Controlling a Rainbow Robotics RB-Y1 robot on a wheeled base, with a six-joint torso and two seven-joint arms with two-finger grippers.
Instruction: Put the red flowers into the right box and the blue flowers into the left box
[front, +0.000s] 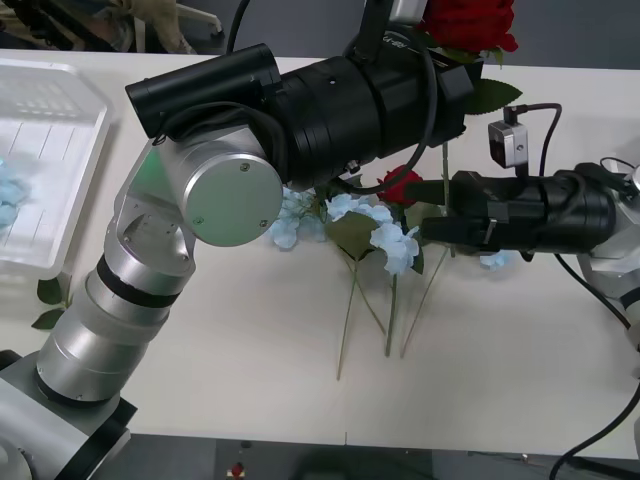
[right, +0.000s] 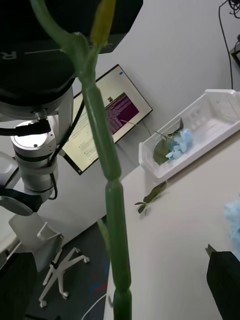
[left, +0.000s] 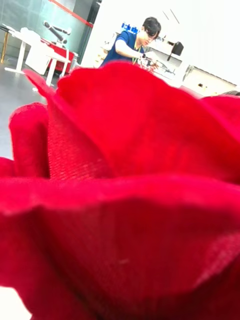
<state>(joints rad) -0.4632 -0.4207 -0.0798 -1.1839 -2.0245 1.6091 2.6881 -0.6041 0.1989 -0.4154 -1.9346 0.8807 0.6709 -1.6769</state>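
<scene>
A single white letter "R" stands on the black arm housing (right: 20, 55) in the right wrist view — sideways, beside a thin white line. The monitor (right: 107, 117) behind the table shows blocks of text on purple and pale windows — too small to read. Pale lettering on the black arm segment (front: 395, 45) in the front view cannot be made out.
</scene>
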